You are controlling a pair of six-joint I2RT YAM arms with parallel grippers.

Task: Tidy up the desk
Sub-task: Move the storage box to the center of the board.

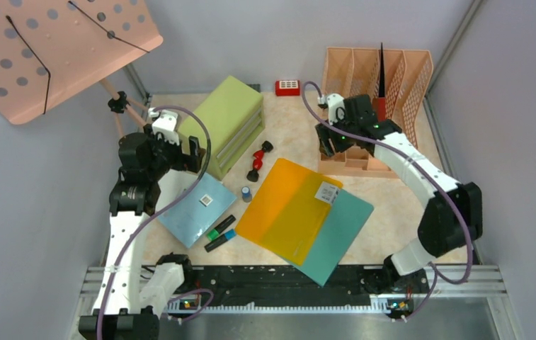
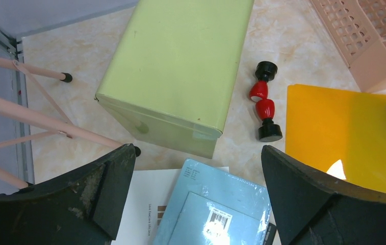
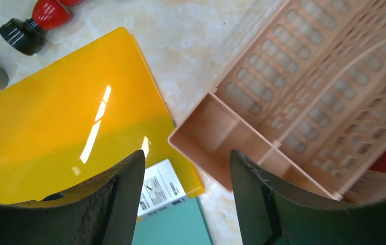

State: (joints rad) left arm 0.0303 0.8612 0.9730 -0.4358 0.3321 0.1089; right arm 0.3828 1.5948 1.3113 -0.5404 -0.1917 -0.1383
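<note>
The desk [image 1: 392, 205] is a beige marbled tabletop. An orange folder [image 1: 286, 205] lies on a teal folder [image 1: 339, 234] at its middle. A light blue book [image 1: 194, 212] rests on white paper at the left, with two highlighters [image 1: 221, 234] beside it. My left gripper [image 1: 192, 152] hovers wide open over the book [image 2: 216, 204], facing the green drawer cabinet [image 2: 180, 66]. Also open and holding nothing, my right gripper [image 1: 326, 142] hangs above the orange folder's corner [image 3: 78, 117], next to the peach file organizer [image 3: 282, 112].
A red-and-black dumbbell-shaped thing [image 1: 258, 161] and a small blue-capped bottle [image 1: 246, 193] lie between cabinet and folders. A red box [image 1: 287, 87] sits at the back wall. A peach perforated board [image 1: 52, 49] on a stand overhangs the left corner. Grey walls enclose the sides.
</note>
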